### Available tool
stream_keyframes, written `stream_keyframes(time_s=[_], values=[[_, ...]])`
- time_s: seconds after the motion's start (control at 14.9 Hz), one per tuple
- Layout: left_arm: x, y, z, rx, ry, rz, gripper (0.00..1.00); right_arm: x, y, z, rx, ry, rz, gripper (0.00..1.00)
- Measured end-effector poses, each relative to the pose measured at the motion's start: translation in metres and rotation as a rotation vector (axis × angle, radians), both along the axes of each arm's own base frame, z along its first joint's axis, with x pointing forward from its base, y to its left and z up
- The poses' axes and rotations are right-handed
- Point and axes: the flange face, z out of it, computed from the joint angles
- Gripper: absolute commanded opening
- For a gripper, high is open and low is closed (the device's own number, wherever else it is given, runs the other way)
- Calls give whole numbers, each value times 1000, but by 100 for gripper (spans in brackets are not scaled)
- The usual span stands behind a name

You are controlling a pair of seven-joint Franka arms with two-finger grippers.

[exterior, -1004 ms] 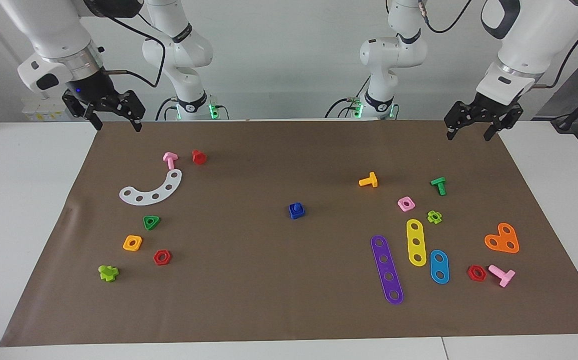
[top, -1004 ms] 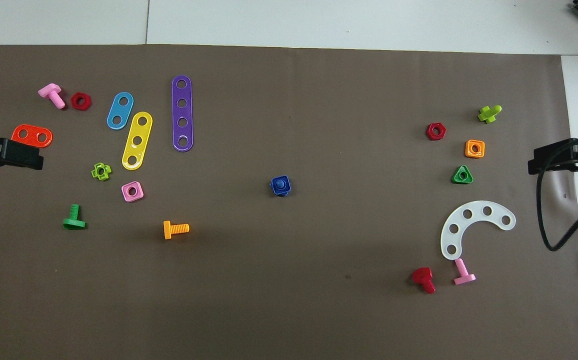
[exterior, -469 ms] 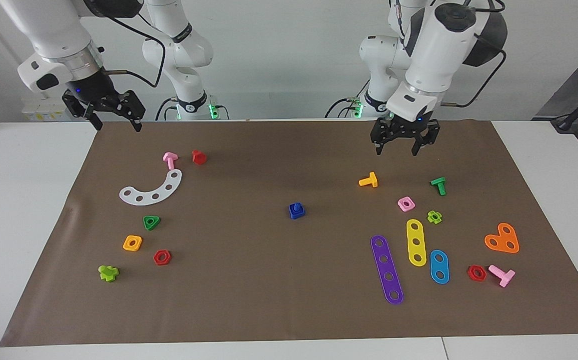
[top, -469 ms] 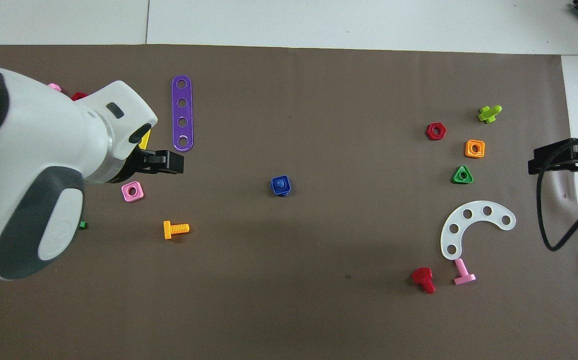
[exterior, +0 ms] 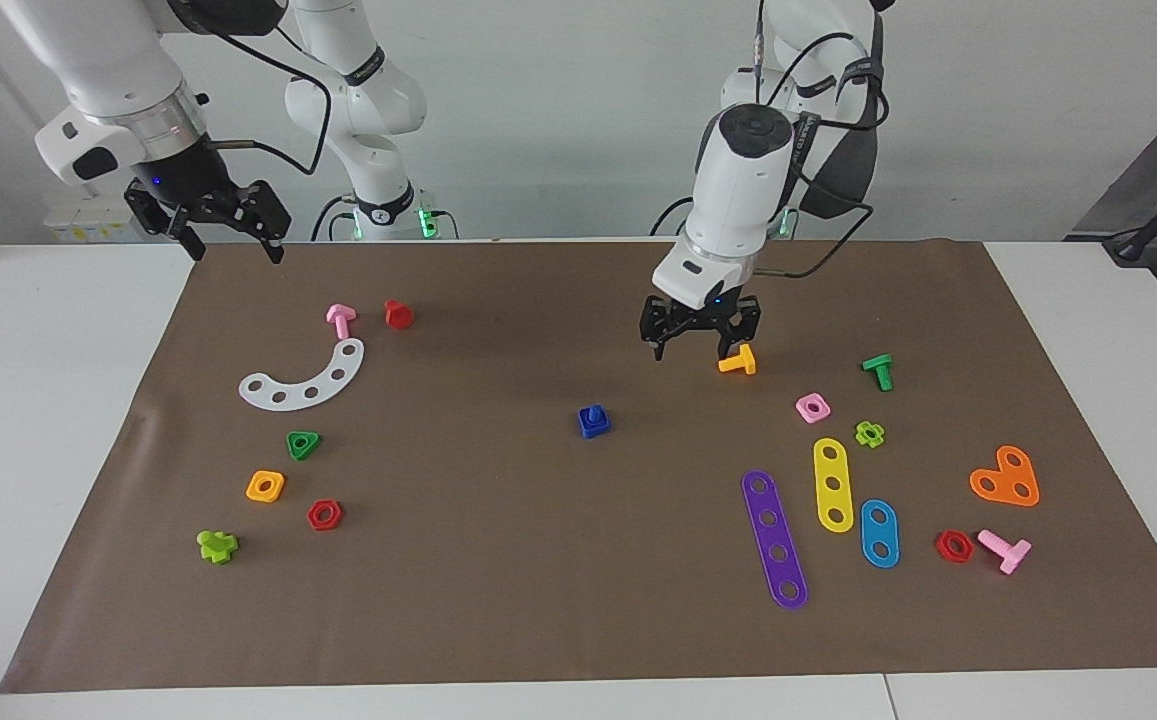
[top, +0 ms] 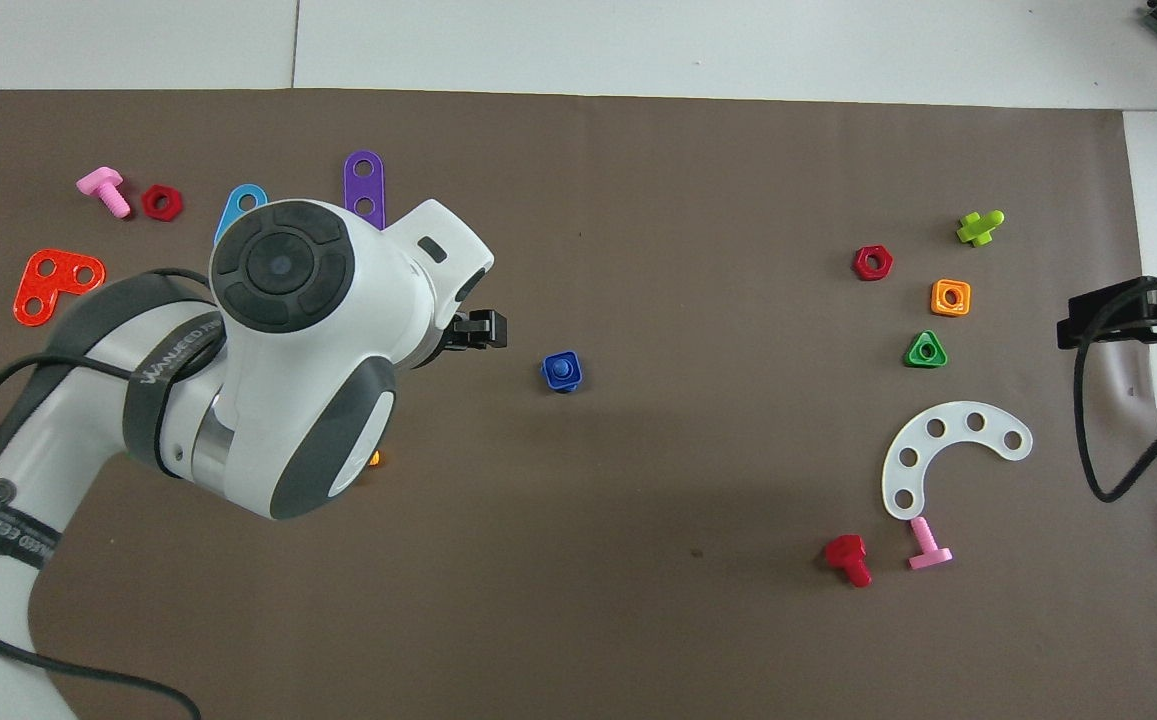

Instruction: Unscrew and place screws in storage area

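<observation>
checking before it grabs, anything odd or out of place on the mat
Nothing looks spilled or damaged. One thing stands apart: the blue screw, threaded in its blue square nut, sits alone mid-mat, away from both clusters of loose parts.

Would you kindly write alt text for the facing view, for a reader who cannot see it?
The left gripper, open and empty, hangs over the brown mat near an orange bolt, short of the dark-blue screw seated in its square nut mid-mat. The right gripper waits, open, over the mat's corner near the white curved strip, amid scattered coloured toy parts.
</observation>
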Motion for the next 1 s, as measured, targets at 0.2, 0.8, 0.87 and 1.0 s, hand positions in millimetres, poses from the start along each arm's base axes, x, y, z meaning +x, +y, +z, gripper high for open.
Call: stream_keyframes(time_s=[0.2, 0.8, 0.87, 1.0], values=[[-2, -37, -39, -7, -4, 19, 95, 0, 0, 0, 0, 0, 0, 100], [-5, -94, -125, -14, -10, 25, 95, 0, 0, 0, 0, 0, 0, 100], [-5, -98, -130, -24, -22, 26, 95, 0, 0, 0, 0, 0, 0, 100], [-3, -100, -136, -33, -31, 30, 93, 0, 0, 0, 0, 0, 0, 100]])
